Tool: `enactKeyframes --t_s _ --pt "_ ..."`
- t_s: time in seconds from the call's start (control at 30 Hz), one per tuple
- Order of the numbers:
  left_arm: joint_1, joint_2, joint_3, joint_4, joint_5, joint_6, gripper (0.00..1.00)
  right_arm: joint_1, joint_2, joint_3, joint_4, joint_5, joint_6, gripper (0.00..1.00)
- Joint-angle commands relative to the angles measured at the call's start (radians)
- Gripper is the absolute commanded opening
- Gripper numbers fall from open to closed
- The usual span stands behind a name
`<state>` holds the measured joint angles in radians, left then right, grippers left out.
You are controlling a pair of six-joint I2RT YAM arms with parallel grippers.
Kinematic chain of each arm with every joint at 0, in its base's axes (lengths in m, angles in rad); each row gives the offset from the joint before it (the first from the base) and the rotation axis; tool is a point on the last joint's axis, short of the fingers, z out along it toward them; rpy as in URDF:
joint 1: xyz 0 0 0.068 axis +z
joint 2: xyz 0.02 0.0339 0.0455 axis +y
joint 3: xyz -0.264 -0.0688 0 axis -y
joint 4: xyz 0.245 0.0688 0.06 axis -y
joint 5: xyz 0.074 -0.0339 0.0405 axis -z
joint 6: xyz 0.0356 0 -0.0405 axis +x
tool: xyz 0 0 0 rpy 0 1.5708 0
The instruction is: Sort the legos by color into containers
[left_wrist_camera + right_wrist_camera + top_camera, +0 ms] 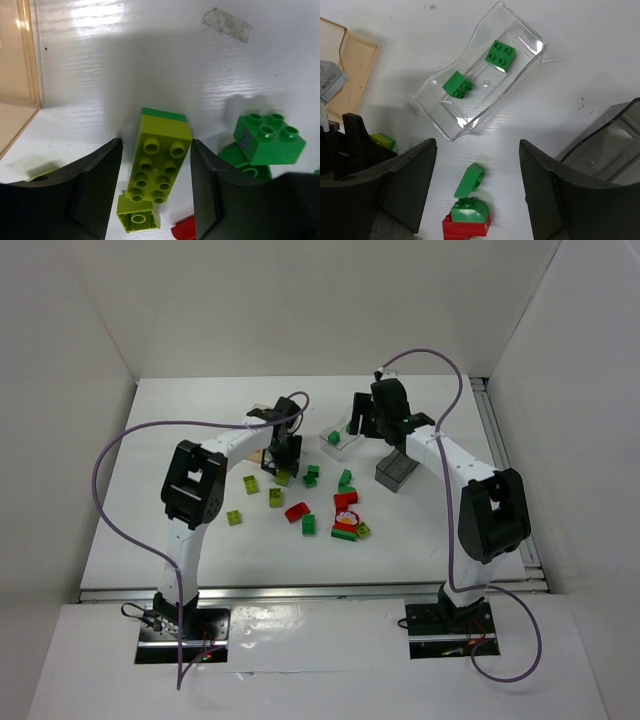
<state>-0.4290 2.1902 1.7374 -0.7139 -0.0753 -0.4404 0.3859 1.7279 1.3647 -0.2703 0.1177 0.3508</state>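
My left gripper (156, 150) is open and low over the table, its fingers on either side of a long lime brick (160, 155) with a small lime brick (137, 220) at its near end. The amber container (15, 75) lies to its left. A green brick (268, 138) lies to its right. My right gripper (477, 150) is open and empty, above the table just in front of the clear container (520, 30). That container holds two green bricks (501, 54). Below the right gripper lie a curved green brick (469, 180) and a green-on-red stack (467, 220).
The smoky grey container (397, 470) stands right of the clear one (340, 440). Loose lime (251, 484), red (297, 510) and green (310, 524) bricks lie scattered in the table's middle. White walls enclose the table on three sides.
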Motion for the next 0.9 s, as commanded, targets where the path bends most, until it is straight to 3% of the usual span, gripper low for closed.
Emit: enactKeyframes --t_s 0.0,0.17,0.23,0.37,0.47,0.67,0.7,0.87 --pt "-0.004 -0.067 -0.032 -0.018 -0.024 0.029 0.65 0.008 -0.031 -0.010 0.028 0.016 0.008 0.74" --pt "-0.004 -0.067 -0.032 -0.027 -0.034 0.039 0.48 0.008 -0.013 -0.010 0.028 0.007 0.017 0.74" --pt "-0.004 -0.067 -0.032 -0.027 -0.034 0.029 0.46 0.008 -0.013 -0.010 0.028 -0.003 0.017 0.74" --pt "-0.014 -0.078 -0.032 -0.036 -0.044 0.029 0.64 0.008 -0.013 -0.010 0.019 -0.003 0.017 0.74" --pt "-0.014 -0.099 -0.032 -0.047 -0.064 0.029 0.65 0.008 -0.004 -0.010 0.009 -0.012 0.017 0.74" --pt "-0.024 -0.109 -0.021 -0.056 -0.073 0.029 0.48 0.008 0.006 -0.010 0.009 -0.043 0.017 0.74" --pt "-0.024 -0.109 -0.021 -0.056 -0.073 0.029 0.41 0.017 0.006 -0.010 0.009 -0.043 0.017 0.74" --pt "-0.024 -0.090 -0.012 -0.065 -0.054 0.029 0.33 0.018 0.015 -0.010 0.009 -0.043 0.017 0.74"
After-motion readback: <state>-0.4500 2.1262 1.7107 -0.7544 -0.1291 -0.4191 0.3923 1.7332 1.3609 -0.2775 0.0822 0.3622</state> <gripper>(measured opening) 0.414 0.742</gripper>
